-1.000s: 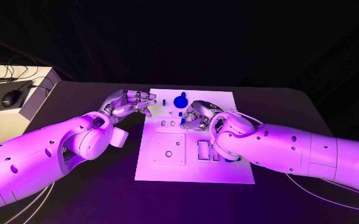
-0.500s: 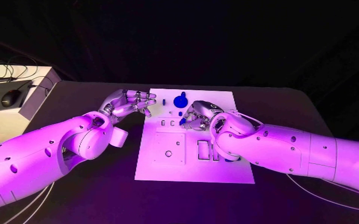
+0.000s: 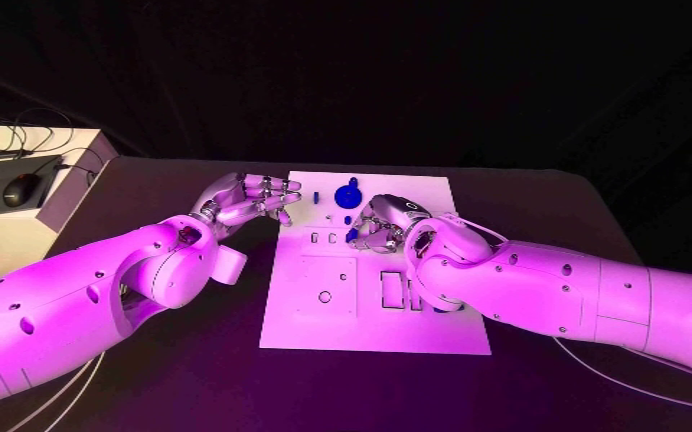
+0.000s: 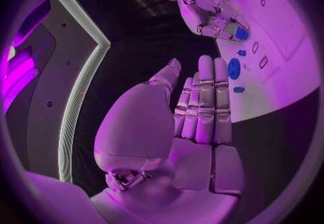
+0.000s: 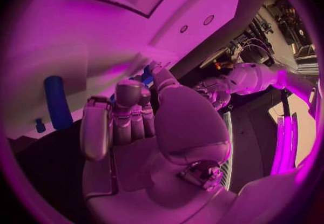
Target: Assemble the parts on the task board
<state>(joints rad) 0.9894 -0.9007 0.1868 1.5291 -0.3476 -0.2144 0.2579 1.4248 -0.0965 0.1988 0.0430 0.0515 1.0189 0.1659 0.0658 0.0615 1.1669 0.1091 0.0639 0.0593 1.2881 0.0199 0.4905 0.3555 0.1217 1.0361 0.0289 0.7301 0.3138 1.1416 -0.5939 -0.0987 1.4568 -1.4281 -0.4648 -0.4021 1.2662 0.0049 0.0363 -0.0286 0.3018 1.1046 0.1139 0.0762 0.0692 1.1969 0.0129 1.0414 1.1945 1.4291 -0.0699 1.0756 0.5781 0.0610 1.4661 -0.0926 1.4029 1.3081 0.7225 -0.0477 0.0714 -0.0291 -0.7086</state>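
Table [image 3: 548,212]: black top is carrying the task board at its middle, with bare surface lying open beyond the board's right edge and in front of it.
Task board [image 3: 433,327]: white plate is lying flat between the two arms; its near half, with square and slot-shaped recesses, is sitting uncovered, while the right forearm is crossing its right side.
Left hand [image 3: 248,199]: is hovering just beside the board's far-left corner, over the dark table; the left wrist view is showing its fingers [image 4: 206,100] straight and pressed side by side, thumb apart, holding nothing.
Right hand [image 3: 382,222]: is sitting over the board's upper middle, fingers curled in; a small blue part [image 4: 241,33] is showing at its fingertips, apparently pinched, though the contact is hard to make out.
Round blue part [image 3: 348,193]: is standing on the board near its far edge, between the two hands and touching neither.
Blue cylinder [image 5: 56,101]: is lying on the board at its right side, under the right forearm.
Small blue pieces [image 4: 240,70]: are lying on the board beside the round part; too small to tell their shapes.
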